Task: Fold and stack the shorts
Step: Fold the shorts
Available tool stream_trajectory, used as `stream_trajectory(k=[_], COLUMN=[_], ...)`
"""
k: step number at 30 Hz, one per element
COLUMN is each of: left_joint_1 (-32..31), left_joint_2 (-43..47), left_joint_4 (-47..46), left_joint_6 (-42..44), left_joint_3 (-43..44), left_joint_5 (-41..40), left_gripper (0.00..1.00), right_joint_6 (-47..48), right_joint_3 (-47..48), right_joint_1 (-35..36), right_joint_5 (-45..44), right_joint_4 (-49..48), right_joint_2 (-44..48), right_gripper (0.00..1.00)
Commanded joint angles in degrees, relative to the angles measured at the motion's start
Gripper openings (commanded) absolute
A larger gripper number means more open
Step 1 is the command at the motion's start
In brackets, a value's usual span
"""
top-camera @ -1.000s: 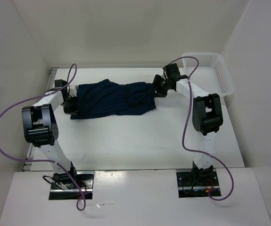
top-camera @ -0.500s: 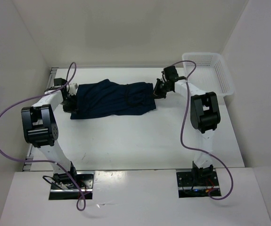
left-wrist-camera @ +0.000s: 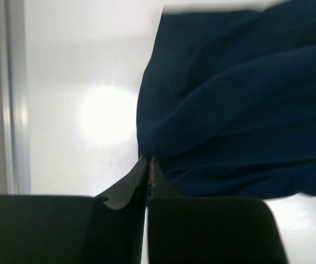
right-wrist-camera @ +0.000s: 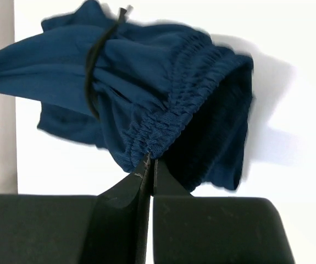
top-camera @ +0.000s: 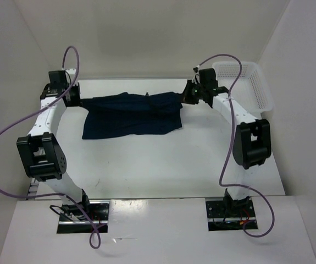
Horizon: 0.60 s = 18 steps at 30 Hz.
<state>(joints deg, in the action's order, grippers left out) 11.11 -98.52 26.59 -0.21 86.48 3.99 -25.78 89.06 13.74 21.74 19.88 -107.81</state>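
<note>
Pinching the shorts [top-camera: 130,113] at opposite ends, the left gripper [left-wrist-camera: 148,165] is clamped on a cloth edge at nine o'clock, and the right gripper [right-wrist-camera: 149,162] on the gathered waistband [right-wrist-camera: 166,124] at three o'clock. The cloth hangs between them near the twelve o'clock edge of the table [top-camera: 147,165]. Both bites look thin, so added tension could pull an edge free.

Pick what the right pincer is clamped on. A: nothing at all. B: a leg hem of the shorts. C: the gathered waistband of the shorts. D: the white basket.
C: the right wrist view shows the right pincer shut on the gathered waistband of the shorts.
</note>
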Motion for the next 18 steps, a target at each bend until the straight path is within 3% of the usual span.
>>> stream_trajectory(k=[1, 6, 13, 16, 17, 18], left_joint_1=[0.0, 1.8, 1.8, 1.8, 1.8, 1.8], left_joint_2=[1.5, 1.5, -0.6, -0.6, -0.6, -0.6], left_joint_4=[1.2, -0.7, -2.7, -2.7, -2.7, -2.7], left_joint_6=[0.2, 0.2, 0.2, 0.2, 0.2, 0.2], left_joint_3=[-7.7, -17.6, -22.5, -23.0, -23.0, -23.5], left_joint_5=[-4.9, -6.1, -6.1, -6.1, -6.1, -6.1], left_gripper=[0.0, 0.0, 0.0, 0.0, 0.0, 0.0], right_joint_6=[0.0, -3.8, -5.2, -5.8, -5.8, -5.8], right_joint_3=[-10.0, -20.8, -21.7, -21.7, -21.7, -21.7], right_joint_1=[0.4, 0.9, 0.9, 0.9, 0.9, 0.9], right_joint_5=[-0.2, 0.4, -0.6, 0.1, 0.9, 0.9], right_joint_4=[-4.1, -5.8, -5.2, -4.6, -4.6, -4.6], right_joint_2=[6.3, 7.7, 0.9, 0.1, -0.4, -0.4], right_gripper=[0.0, 0.0, 0.0, 0.1, 0.23, 0.3])
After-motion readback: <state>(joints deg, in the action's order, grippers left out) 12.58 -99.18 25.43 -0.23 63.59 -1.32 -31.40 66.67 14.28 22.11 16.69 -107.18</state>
